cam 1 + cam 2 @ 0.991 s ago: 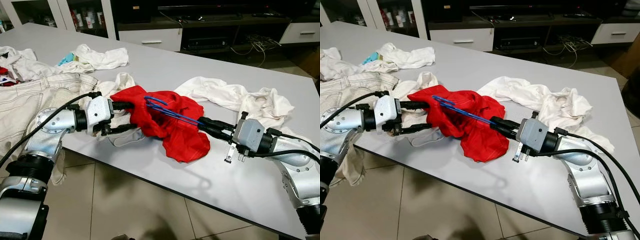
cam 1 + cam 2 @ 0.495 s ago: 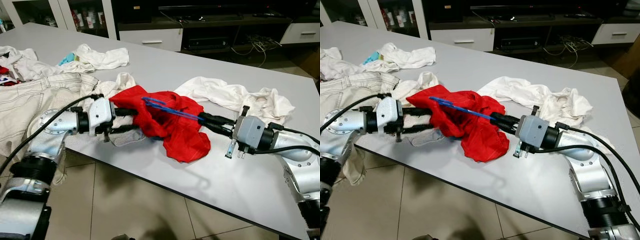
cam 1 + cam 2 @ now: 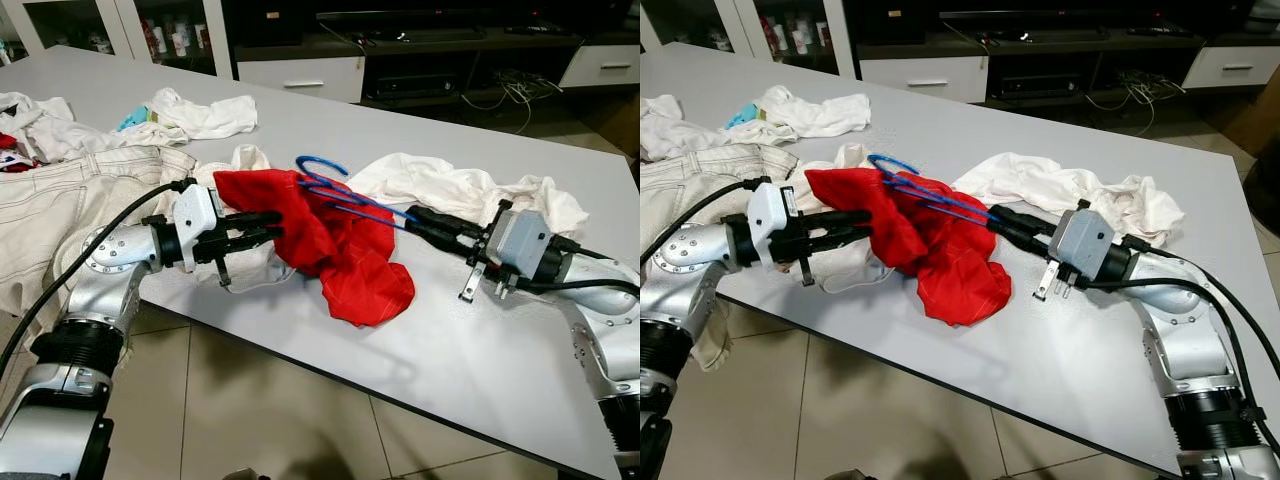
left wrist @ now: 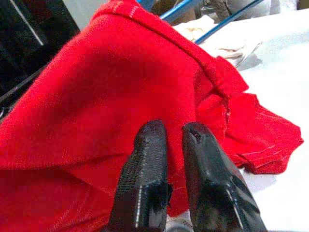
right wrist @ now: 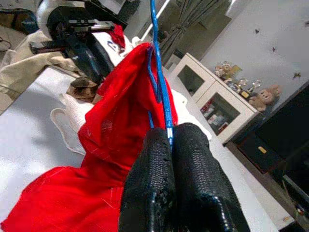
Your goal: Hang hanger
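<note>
Left eye view: a grey rectangular desk (image 3: 330, 110) ran across the frame. At centre, a crumpled red cloth garment (image 3: 335, 240) lay partly lifted off the desk. A thin blue wire hanger (image 3: 340, 192) was threaded through it, hook end rising at upper centre. The left pincer (image 3: 268, 225), at centre left, reached into the red fabric. The right pincer (image 3: 420, 215), at centre right, was pinched on the hanger's end. A rumpled white cloth (image 3: 470, 195) lay at right behind that arm; pale beige denim trousers (image 3: 60, 195) lay at left; another white cloth (image 3: 205, 115) lay at upper left.

Right eye view: same arrangement, with dark cabinets (image 3: 1040, 60) along the top edge.

Left wrist view: the two black fingers (image 4: 145, 179) stood nearly together at lower centre, a narrow gap between them, red fabric bunched around their tips.

Right wrist view: the fingers pressed together on the blue hanger wire, which ran to the top centre of the frame.
</note>
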Controlling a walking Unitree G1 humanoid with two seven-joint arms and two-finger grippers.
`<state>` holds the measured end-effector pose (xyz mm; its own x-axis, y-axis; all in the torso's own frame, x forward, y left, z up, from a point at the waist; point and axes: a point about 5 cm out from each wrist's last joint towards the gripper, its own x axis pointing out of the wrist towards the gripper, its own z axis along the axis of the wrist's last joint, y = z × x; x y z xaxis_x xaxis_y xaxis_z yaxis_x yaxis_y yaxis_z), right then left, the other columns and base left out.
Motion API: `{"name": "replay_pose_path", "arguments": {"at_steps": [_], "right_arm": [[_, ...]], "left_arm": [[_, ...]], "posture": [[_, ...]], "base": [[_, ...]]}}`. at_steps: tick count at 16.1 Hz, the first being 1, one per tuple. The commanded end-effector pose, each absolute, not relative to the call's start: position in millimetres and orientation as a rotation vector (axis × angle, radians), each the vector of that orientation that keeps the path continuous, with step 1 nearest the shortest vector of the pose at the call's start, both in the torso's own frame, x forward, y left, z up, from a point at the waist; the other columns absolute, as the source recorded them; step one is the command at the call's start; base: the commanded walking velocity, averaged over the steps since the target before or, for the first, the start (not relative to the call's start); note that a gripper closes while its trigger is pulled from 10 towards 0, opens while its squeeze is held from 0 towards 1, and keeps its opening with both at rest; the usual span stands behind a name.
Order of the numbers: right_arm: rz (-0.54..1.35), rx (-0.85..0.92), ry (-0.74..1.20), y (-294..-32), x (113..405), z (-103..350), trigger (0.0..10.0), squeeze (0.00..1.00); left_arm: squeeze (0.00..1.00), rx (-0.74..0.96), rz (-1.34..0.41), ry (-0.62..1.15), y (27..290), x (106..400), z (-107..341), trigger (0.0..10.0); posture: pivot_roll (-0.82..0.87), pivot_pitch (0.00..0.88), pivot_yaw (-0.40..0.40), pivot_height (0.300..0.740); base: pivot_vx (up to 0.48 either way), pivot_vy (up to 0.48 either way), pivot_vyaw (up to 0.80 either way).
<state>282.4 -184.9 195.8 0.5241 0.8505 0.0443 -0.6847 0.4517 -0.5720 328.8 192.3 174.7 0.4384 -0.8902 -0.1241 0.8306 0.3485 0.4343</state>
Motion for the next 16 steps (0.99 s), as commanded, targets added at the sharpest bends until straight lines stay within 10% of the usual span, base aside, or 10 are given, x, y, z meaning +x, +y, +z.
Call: {"name": "replay_pose_path", "arguments": {"at_steps": [1, 3, 4, 5, 7, 8, 16], "right_arm": [[0.943, -0.576, -0.394, -189, 285, 209, 10.0, 0.00], [0.957, -0.606, -0.395, -188, 285, 208, 10.0, 0.00], [0.967, -0.628, -0.389, -187, 284, 205, 10.0, 0.00], [0.967, -0.641, -0.383, -187, 284, 203, 10.0, 0.00], [0.950, -0.671, -0.377, -186, 286, 199, 10.0, 0.00], [0.932, -0.687, -0.364, -187, 288, 196, 10.0, 0.00], [0.856, -0.713, -0.293, -197, 300, 186, 10.0, 0.00]], "left_arm": [[0.00, 0.494, -1.129, -0.153, 190, 328, 179, 0.0], [0.00, 0.504, -1.142, -0.139, 190, 328, 178, 0.0], [0.00, 0.514, -1.148, -0.125, 189, 327, 177, 6.0], [0.00, 0.525, -1.139, -0.121, 189, 328, 177, 9.7], [0.18, 0.517, -1.150, -0.149, 186, 327, 181, 10.0], [1.00, 0.502, -1.140, -0.167, 185, 328, 185, 10.0], [1.00, 0.459, -1.195, -0.195, 170, 317, 183, 10.0]], "posture": [[-0.07, 0.000, 0.016, 0.740], [-0.07, 0.000, 0.017, 0.740], [-0.07, 0.000, 0.018, 0.740], [-0.07, 0.000, 0.019, 0.740], [-0.07, 0.000, 0.020, 0.740], [-0.07, 0.000, 0.021, 0.740], [-0.07, 0.000, 0.014, 0.740]], "base": [[0.000, 0.000, 0.00], [0.000, 0.000, 0.00], [0.000, 0.000, 0.00], [0.000, 0.000, 0.00], [0.000, 0.000, 0.00], [0.000, 0.000, 0.00], [0.000, 0.000, 0.00]]}}
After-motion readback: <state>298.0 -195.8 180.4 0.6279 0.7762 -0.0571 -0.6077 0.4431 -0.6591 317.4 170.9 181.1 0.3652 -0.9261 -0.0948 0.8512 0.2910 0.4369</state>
